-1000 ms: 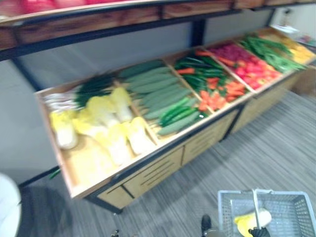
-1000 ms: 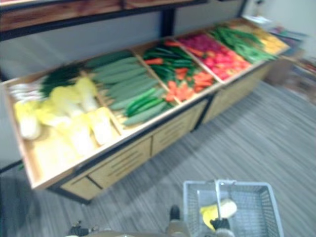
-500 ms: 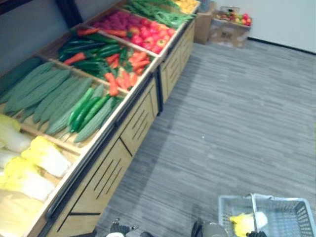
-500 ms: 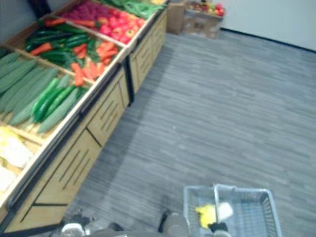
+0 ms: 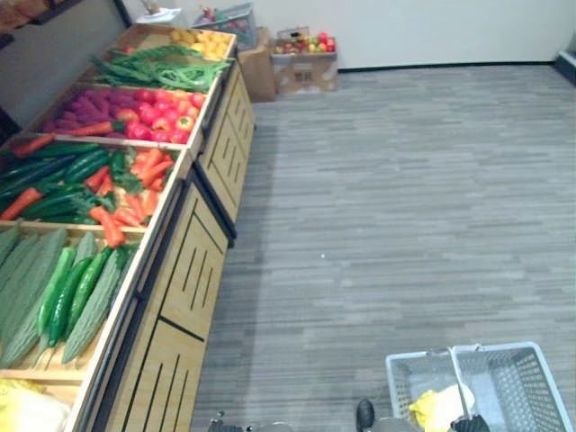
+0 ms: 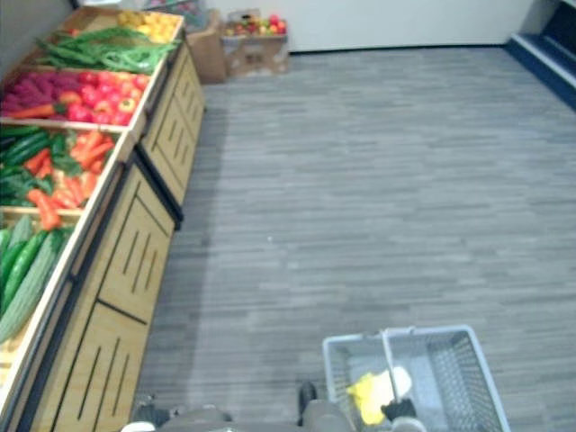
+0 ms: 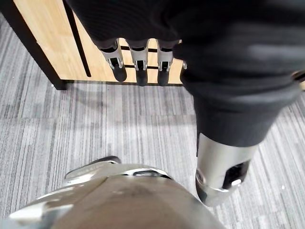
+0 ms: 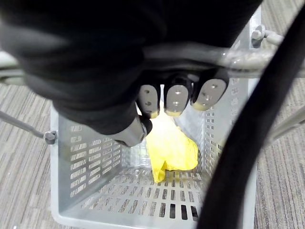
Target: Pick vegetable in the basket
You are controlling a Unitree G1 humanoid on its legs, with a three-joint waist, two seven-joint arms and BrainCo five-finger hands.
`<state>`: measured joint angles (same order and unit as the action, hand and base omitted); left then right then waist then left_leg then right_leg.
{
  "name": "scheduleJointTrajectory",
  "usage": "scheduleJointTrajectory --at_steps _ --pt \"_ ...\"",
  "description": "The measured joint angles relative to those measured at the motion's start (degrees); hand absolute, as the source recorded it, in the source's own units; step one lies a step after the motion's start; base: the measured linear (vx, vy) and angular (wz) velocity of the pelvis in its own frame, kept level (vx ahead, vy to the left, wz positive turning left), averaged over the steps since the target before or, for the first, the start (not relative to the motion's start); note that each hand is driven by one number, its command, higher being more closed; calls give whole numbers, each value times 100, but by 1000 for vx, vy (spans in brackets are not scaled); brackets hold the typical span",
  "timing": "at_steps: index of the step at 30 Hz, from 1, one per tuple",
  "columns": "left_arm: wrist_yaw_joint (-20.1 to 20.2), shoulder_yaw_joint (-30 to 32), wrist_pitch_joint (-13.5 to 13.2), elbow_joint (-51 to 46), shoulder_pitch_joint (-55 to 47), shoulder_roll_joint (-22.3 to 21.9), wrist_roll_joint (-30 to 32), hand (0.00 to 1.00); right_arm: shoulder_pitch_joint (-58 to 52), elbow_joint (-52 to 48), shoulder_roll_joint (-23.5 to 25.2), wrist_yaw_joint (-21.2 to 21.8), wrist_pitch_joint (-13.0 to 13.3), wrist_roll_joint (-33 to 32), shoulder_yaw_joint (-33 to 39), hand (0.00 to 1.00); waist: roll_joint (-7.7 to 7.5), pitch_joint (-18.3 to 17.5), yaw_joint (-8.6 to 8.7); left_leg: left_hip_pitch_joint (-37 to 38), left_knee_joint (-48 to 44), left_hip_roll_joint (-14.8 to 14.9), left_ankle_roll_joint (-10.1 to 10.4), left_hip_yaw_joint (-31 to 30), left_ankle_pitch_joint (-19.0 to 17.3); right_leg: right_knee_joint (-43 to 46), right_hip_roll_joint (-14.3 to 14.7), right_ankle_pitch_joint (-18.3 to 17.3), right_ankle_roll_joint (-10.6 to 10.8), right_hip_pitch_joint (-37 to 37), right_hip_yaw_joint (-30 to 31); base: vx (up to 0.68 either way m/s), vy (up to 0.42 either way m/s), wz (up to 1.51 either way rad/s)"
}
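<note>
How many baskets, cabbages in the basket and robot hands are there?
Basket: 1
Cabbage: 1
Hands: 2 (left hand, right hand)
Total: 4

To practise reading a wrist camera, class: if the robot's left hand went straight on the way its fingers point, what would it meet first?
Probably the stand's wooden front, low by its base; the left hand points there. Depth is unclear, so the floor might come first.
</note>
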<state>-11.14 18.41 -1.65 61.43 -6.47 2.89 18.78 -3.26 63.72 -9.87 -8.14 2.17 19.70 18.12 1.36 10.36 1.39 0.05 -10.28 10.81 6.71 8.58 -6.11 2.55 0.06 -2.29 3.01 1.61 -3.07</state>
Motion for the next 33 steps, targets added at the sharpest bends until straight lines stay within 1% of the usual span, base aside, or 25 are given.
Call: scheduleJointTrajectory --at_steps 1,2,3,5,9,11,12,13,14,15,16,17,18,20,22,23,24,25,26,27,28,30,31,32,33 --pt "1 -1 -9 6 -10 -15 1 0 -21 1 -16 -2 1 0 0 100 66 -17 -13 21 92 25 56 -32 -61 -26 47 25 38 31 57 5 242 -48" --pt "4 -3 -13 9 8 7 4 0 -16 1 2 0 2 -6 3 100 84 -67 -6 28 274 -22 48 -7 -207 -185 -22 80 100 54 86 25 264 -30" --pt "2 -7 -30 -5 13 28 5 0 -25 0 32 5 15 -8 4 100 33 -81 -3 -24 311 -86 24 52 -204 -283 -94 151 156 48 96 35 303 -31" --pt "9 -30 -27 21 -10 139 7 0 -81 5 98 8 76 -27 3 100 -132 -111 -10 24 445 -369 -114 243 -189 -540 -365 426 262 45 162 81 255 -30" --pt "12 -253 -38 8 1 212 7 0 -160 6 62 0 76 -62 37 100 -85 -139 -4 208 642 -680 -189 381 -207 -559 -637 447 332 20 249 114 154 -13" --pt "12 -289 -40 3 22 224 7 0 -158 7 69 5 75 -58 60 100 -76 -140 -5 250 609 -723 -257 409 -252 -373 -690 344 457 54 252 87 99 -7" --pt "11 -355 -47 -1 23 224 7 0 -148 5 70 10 76 -59 69 100 -70 -131 -9 322 601 -731 -326 445 -301 -8 -709 171 484 153 233 74 85 -9" --pt "12 -472 -44 3 23 224 7 0 -124 -10 80 12 82 -60 76 100 -73 -114 -28 362 548 -730 -410 484 -395 683 -728 -86 494 418 197 39 52 -12" --pt "14 -526 -44 3 26 219 5 0 -106 -21 83 9 87 -60 88 100 -74 -92 -36 412 518 -730 -416 506 -435 1149 -741 -195 459 606 188 10 50 -15" --pt "18 -595 -42 5 27 212 5 0 -74 -32 91 9 94 -60 117 100 -78 -40 -43 513 508 -734 -446 533 -469 1935 -771 -270 389 909 161 -3 45 -2" --pt "17 -668 -39 2 12 252 5 0 -77 -47 122 13 99 -62 117 100 -131 24 -29 688 533 -782 -501 517 -514 2837 -874 -278 368 1217 69 26 39 7" --pt "15 -689 -33 0 15 312 6 0 -132 -49 181 12 100 -83 110 100 -168 39 0 865 582 -825 -545 501 -559 3423 -1013 -359 318 1433 -1 49 14 12" --pt "13 -686 -30 3 6 344 5 0 -139 -51 227 18 101 -132 98 100 -214 39 -8 970 607 -829 -571 493 -608 3570 -1033 -451 192 1480 -41 88 -6 6" --pt "11 -683 -27 5 27 379 5 0 -129 -51 302 71 108 -179 18 100 -249 48 -4 1008 610 -774 -572 482 -693 3247 -1002 -485 138 1624 -202 133 -49 -2" --pt "9 -670 -23 10 113 355 4 0 -113 -51 316 98 109 -222 2 100 -178 107 5 1005 609 -611 -498 463 -781 2385 -881 -412 195 1737 -404 209 -121 0" --pt "9 -651 -23 10 176 316 4 0 -129 -47 326 103 101 -248 69 100 -134 147 12 1042 610 -490 -399 409 -864 1666 -796 -240 322 1740 -432 314 -197 18" --pt "9 -550 -28 8 229 277 4 0 -178 -33 365 106 84 -278 181 100 -160 157 18 1105 616 -409 -259 331 -958 968 -792 28 340 1717 -413 346 -225 24" --pt "8 -474 -31 8 252 272 4 0 -206 -20 384 106 64 -280 217 100 -195 164 19 1128 623 -381 -180 295 -1017 717 -808 167 378 1710 -401 382 -287 33" --pt "9 -331 -31 8 288 226 4 0 -268 -5 416 108 15 -282 346 100 -198 158 29 1215 628 -255 -58 176 -1161 777 -765 747 358 1706 -449 406 -317 38" --pt "14 -217 -37 6 339 71 4 0 -310 -3 394 113 -41 -282 461 100 -44 141 50 1252 658 20 -52 83 -1250 1223 -557 566 169 1855 -564 413 -311 36" --pt "19 -203 -48 5 353 21 9 0 -318 -4 408 107 -50 -282 548 100 47 102 35 1254 645 75 14 30 -1158 1428 -488 364 132 1950 -632 369 -221 14" --pt "11 10 -69 -30 346 -34 5 0 -225 -11 438 115 -60 -281 678 100 47 108 18 1172 437 268 178 -175 -615 2022 -385 -70 -174 2080 -770 459 -313 2" --pt "11 9 -70 -44 347 -36 5 0 -233 -11 440 113 -60 -278 694 100 45 106 20 1129 309 289 165 -251 -483 2065 -389 -180 -197 2026 -831 527 -404 26" --pt "10 9 -75 -94 348 -50 -5 0 -261 -9 446 114 -60 -277 721 100 44 106 13 1026 41 324 178 -366 -271 2051 -404 -300 -259 1885 -933 450 -305 57" --pt "10 16 -81 -122 348 -59 -38 0 -312 -11 465 111 -60 -278 741 100 38 108 13 729 -693 373 230 -602 83 1949 -445 -480 -329 1544 -1100 442 -293 60"
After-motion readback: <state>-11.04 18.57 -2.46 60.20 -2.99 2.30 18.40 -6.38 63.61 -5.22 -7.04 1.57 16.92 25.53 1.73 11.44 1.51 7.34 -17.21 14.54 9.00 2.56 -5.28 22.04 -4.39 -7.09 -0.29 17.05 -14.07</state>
